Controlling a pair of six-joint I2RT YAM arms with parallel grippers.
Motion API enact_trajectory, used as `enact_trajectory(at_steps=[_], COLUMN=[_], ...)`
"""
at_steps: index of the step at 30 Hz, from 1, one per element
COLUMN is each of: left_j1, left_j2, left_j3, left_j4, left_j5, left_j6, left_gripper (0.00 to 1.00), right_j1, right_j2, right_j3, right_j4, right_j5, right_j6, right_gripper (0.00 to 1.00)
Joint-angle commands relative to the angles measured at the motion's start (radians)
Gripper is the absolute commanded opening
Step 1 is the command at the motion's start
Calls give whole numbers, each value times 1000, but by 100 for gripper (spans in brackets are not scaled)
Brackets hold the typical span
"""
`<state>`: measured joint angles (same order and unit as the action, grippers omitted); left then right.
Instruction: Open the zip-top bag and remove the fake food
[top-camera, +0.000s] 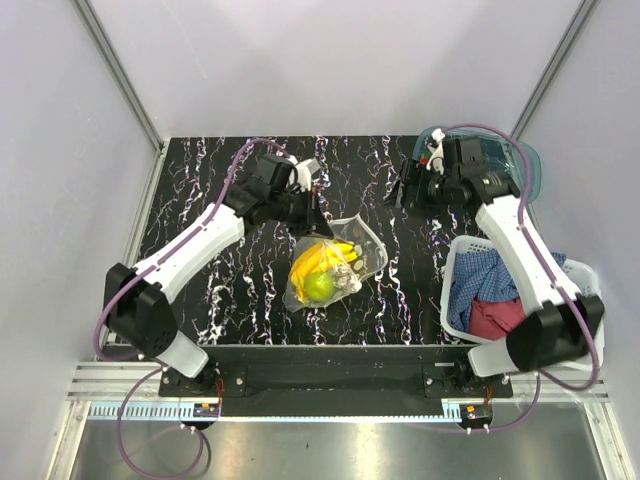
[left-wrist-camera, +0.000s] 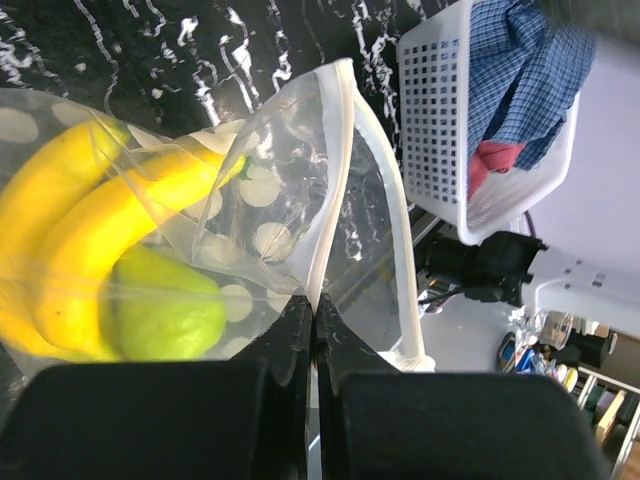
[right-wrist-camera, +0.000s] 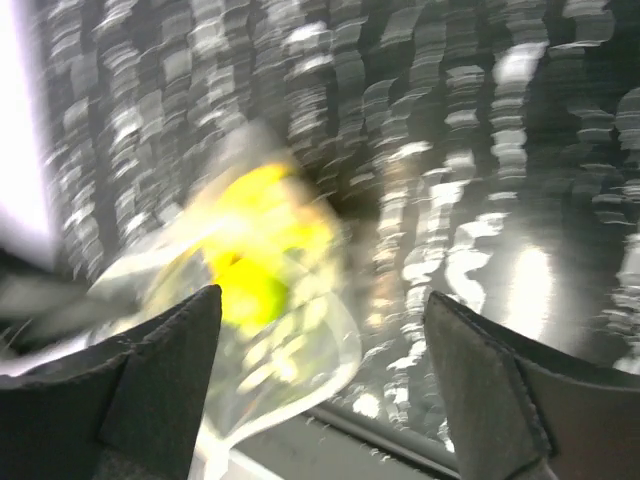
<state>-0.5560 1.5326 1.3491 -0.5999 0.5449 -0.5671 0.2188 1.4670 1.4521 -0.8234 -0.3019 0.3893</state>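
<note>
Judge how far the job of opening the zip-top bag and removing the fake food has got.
Done: the zip-top bag looks parted at its mouth. In hand: the left gripper is shut on its zip edge; the right gripper is open and empty. Left: the bananas and green fruit still lie inside.

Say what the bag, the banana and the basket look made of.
Bag: thin clear plastic film, glossy; it creases and the fruit shows through it. Banana: probably moulded plastic, smooth with a slight sheen and an even yellow. Basket: stiff white plastic, matte, with a regular grid of holes in its wall.
</note>
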Motion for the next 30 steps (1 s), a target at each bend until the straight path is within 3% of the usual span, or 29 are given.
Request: enact_trajectory(at_steps=[1, 5, 12, 19, 30], left_j1=[-59, -104, -136, -165, -217], left_j2=[23, 61, 118, 187, 293], left_j3=[105, 134, 170, 216, 240], left_j4=[64, 97, 112, 144, 218], left_j5=[-65, -103, -145, -135, -88], left_j6=[-60, -108, -163, -238, -324], left_gripper=[0, 0, 0, 0, 0], right_j1=[37, 100, 123, 157, 159], right_j2=[-118, -143, -113, -51, 87], right_j3=[-113, -231, -418, -528, -642], right_j4=[96, 179, 291, 423, 679], right_j5=[-216, -305, -381, -402, -494], right_j6=[26, 63, 103, 137, 203], right_gripper=[81, 58, 49, 51, 71])
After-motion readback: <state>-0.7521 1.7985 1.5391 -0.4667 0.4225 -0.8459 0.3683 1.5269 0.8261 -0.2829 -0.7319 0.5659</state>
